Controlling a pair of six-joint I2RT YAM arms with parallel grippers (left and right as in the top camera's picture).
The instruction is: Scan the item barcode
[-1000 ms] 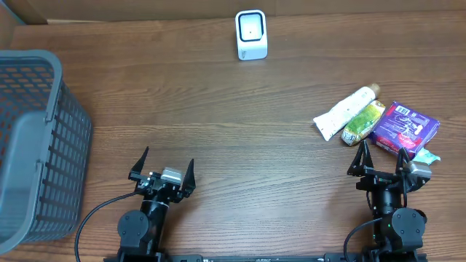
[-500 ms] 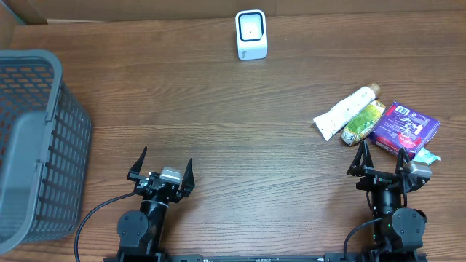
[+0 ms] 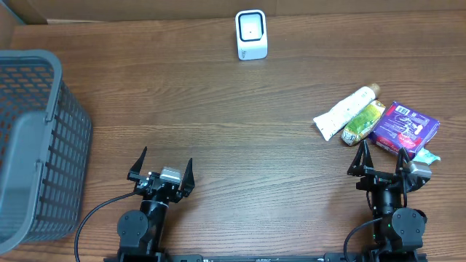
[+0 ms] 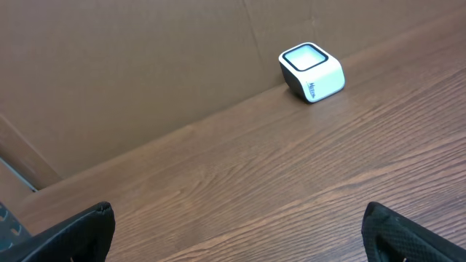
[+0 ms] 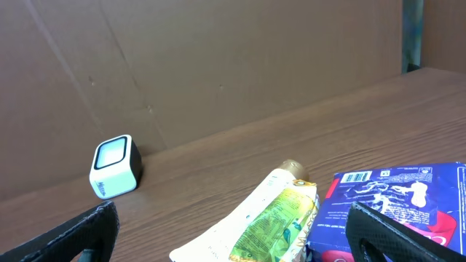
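Both tools, left tool (image 3: pixel 168 155) and right tool (image 3: pixel 381 154), wide and empty at the tabletop's (image 3: pixel 218 109) near edge. Purple carton (image 3: pixel 405 129), barcode uppermost, lies just ahead of the right tool, touching a green pouch (image 3: pixel 363 122); likely light, stiff, slick: pinch across its narrow sides

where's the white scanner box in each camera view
Overhead: scanner at top centre, just below the cardboard wall.
Left wrist: scanner in the upper right, against the wall's base.
Right wrist: scanner left of centre, against the wall's base.
Shared landmark: the cardboard wall right behind it.
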